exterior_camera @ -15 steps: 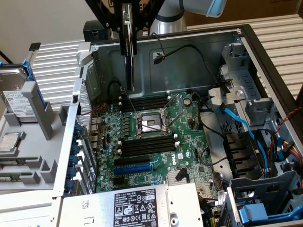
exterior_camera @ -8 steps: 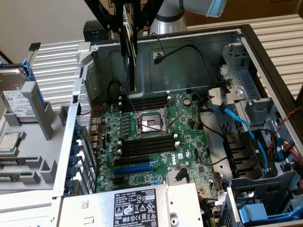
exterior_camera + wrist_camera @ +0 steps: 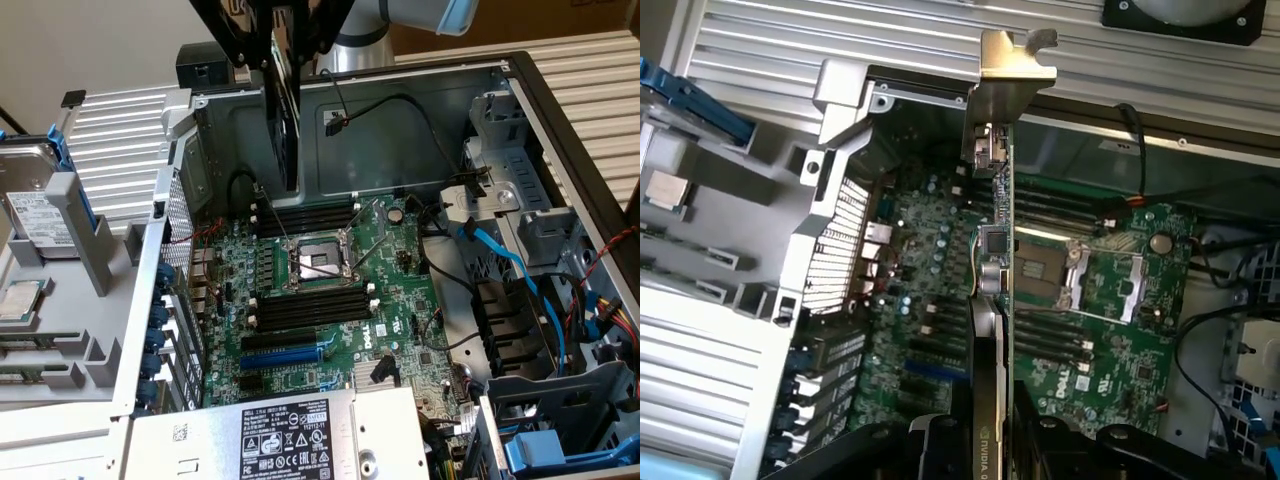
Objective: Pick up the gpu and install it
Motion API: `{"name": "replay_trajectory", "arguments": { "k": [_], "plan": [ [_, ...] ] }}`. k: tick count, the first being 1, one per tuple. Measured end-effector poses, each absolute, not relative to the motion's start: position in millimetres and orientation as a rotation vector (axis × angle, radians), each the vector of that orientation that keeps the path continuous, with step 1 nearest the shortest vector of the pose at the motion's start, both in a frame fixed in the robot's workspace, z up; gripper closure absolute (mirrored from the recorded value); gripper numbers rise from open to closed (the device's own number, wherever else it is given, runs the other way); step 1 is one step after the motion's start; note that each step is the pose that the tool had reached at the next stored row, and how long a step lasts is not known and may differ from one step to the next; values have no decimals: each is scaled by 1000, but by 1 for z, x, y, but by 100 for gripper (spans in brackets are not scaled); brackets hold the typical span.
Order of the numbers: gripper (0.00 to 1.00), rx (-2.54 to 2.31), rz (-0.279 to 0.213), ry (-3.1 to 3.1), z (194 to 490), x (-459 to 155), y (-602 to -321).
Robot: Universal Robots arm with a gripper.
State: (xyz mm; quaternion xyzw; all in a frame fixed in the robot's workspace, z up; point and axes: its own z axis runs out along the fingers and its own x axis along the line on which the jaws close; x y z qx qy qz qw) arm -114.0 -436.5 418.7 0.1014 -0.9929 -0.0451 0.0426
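Note:
The gpu point(image 3: 288, 120) hangs edge-on above the open computer case, over the rear part of the large green motherboard point(image 3: 330, 290). My gripper point(image 3: 283, 45) is shut on the gpu's top edge, and the card's lower edge is clear of the board. In the wrist view the gpu point(image 3: 1002, 250) runs away from my gripper point(image 3: 990, 440) as a thin green strip. Its silver bracket point(image 3: 1012, 70) sits at the far end, near the case's rear wall. The blue expansion slot point(image 3: 285, 352) lies lower on the board, apart from the card.
A silver hard drive point(image 3: 30, 190) and a loose processor point(image 3: 20, 300) rest on the grey rack at the exterior view's left. The power supply point(image 3: 290, 435) stands along the case's edge nearest the exterior camera. Drive cages point(image 3: 560, 400) and blue cables point(image 3: 500, 250) crowd the exterior view's right.

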Motion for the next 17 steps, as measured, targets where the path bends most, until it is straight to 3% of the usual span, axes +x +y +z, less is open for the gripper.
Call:
{"name": "replay_trajectory", "arguments": {
  "k": [17],
  "plan": [
    [73, 683, -121, -2966, 418, -108, -436]
  ]
}}
